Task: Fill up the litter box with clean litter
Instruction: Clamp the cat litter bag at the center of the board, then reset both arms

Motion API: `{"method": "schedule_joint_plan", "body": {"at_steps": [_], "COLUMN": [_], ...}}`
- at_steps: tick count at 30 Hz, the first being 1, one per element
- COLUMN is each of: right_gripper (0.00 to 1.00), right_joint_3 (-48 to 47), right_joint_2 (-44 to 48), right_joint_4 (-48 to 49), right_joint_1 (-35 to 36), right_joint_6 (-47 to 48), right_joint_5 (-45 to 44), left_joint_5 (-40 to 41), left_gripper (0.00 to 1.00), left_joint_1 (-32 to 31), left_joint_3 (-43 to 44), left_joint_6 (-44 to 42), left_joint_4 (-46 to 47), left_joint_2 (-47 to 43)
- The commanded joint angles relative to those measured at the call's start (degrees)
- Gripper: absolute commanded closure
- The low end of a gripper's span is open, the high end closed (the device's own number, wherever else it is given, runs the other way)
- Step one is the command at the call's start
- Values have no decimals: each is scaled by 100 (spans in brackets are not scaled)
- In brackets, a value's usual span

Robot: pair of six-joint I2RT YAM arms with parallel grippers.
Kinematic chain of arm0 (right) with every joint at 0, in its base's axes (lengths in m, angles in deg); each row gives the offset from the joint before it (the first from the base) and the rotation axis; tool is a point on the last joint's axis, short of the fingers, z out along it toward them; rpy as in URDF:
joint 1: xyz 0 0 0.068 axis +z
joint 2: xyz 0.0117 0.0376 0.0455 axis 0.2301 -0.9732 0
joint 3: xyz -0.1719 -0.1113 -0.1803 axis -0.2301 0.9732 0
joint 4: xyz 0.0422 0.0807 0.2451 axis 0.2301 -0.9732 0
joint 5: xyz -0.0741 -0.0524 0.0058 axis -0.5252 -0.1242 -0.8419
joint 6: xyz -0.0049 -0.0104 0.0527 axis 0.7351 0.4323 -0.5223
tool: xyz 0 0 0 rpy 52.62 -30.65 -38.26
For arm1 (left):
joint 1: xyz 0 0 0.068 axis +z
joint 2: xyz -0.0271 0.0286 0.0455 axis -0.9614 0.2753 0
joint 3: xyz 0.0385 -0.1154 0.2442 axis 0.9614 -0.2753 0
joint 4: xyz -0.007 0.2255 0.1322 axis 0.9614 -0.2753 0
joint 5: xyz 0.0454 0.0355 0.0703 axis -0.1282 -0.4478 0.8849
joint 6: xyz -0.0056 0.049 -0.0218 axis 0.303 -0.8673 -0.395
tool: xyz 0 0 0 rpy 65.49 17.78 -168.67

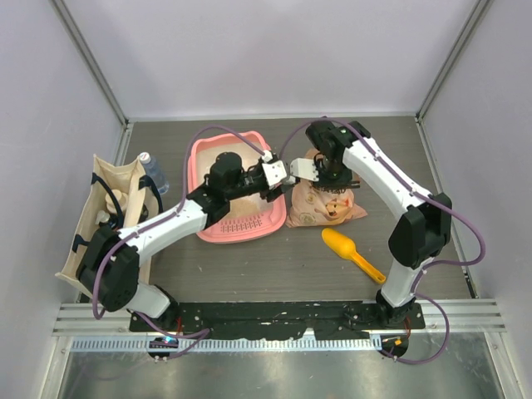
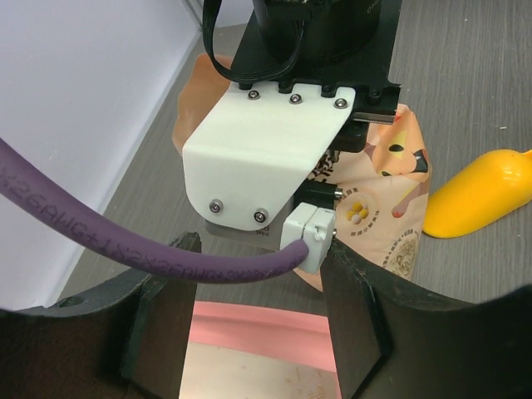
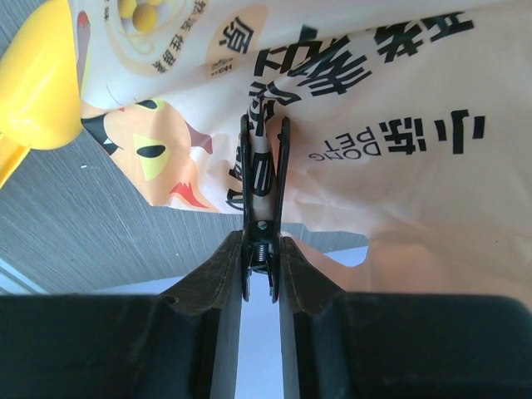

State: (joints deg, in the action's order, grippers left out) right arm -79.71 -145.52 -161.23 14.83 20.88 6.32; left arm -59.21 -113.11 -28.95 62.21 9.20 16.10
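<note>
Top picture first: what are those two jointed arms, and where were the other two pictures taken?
Those are a left robot arm and a right robot arm, bolted to the table, filmed from overhead. The other pictures come from a camera on each wrist, looking along its pinching tool. On the table: a pink rectangular plastic litter box, a peach-coloured plastic bag with a cartoon cat, a yellow-orange plastic scoop, a beige fabric tote bag. The right tool is shut on a black spring clip on the bag. The left tool is open and empty, over the box's edge.
</note>
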Motion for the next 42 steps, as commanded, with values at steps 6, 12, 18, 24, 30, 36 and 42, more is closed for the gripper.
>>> {"method": "schedule_joint_plan", "body": {"at_steps": [6, 12, 18, 24, 30, 36, 42], "right_gripper": [99, 84, 36, 20, 18, 14, 11], "right_joint_3": [506, 341, -448, -2836, -2810, -1385, -1031], "right_joint_2": [-20, -46, 6, -257, 41, 472, 411], "right_joint_4": [-266, -151, -107, -406, 733, 2017, 2590], "right_joint_1": [419, 438, -185, -1011, -1661, -1996, -2716], "right_joint_6": [3, -242, -928, -1956, -3713, -5460, -6377], "right_joint_5": [-177, 314, 1271, 2098, 2162, 853, 133], "left_joint_5": [39, 101, 92, 513, 1840, 2631, 3614], "left_gripper": [38, 38, 38, 26, 5, 0, 0], "left_joint_1": [-125, -116, -125, -125, 138, 481, 763], "left_joint_3": [295, 295, 347, 365, 584, 699, 620], "left_joint_6": [15, -29, 15, 470, 1604, 2361, 2801], "left_joint_4": [374, 260, 110, -154, -381, -900, -936], "left_joint_2": [43, -18, -80, -343, -563, -730, -792]}}
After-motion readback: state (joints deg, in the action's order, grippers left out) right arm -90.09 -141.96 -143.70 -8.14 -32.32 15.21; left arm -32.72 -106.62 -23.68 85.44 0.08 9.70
